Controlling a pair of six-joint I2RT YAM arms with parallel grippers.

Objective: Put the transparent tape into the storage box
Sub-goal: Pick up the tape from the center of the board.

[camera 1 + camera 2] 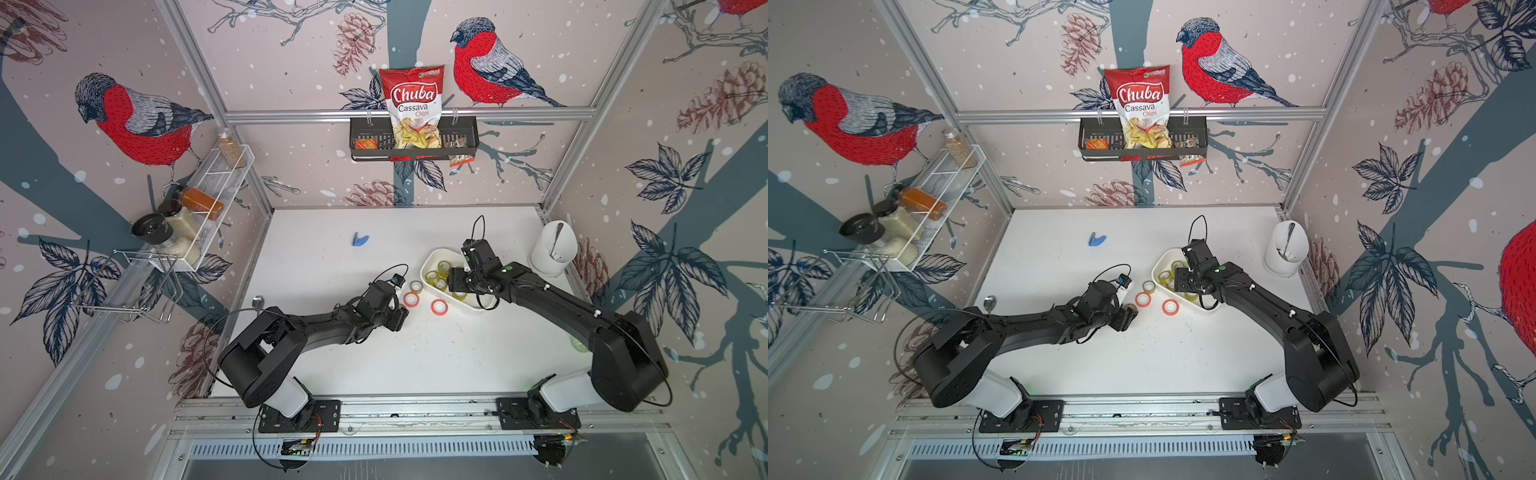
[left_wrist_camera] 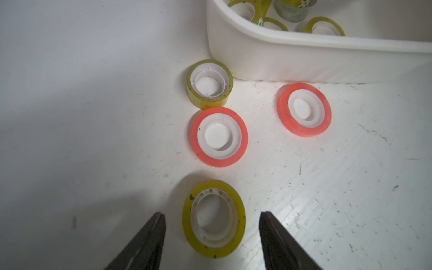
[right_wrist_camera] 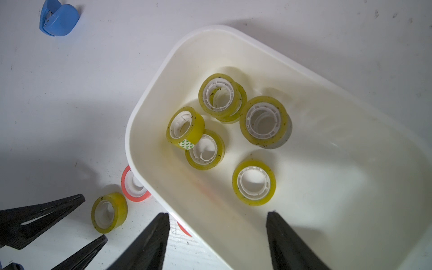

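Note:
One yellowish transparent tape roll (image 2: 214, 218) lies flat on the white table, just left of the storage box. My left gripper (image 2: 212, 214) is open and straddles it, with a gap on each side. A second transparent roll (image 2: 209, 84) lies flat against the wall of the storage box (image 2: 280, 58). That shallow white box (image 3: 327, 175) holds several transparent rolls (image 3: 254, 182). My right gripper (image 3: 218, 213) hangs open and empty over the box's near rim. In a top view the left gripper (image 1: 402, 318) hides its roll, and the right gripper (image 1: 454, 281) is over the box (image 1: 469, 305).
Two orange-red tape rolls (image 1: 411, 298) (image 1: 439, 306) lie between the left gripper and the box. A blue clip (image 1: 360, 240) sits further back. A tall white holder (image 1: 554, 248) stands at the right edge. A black wall basket (image 1: 361, 137) and a wire rack (image 1: 208, 199) hang above.

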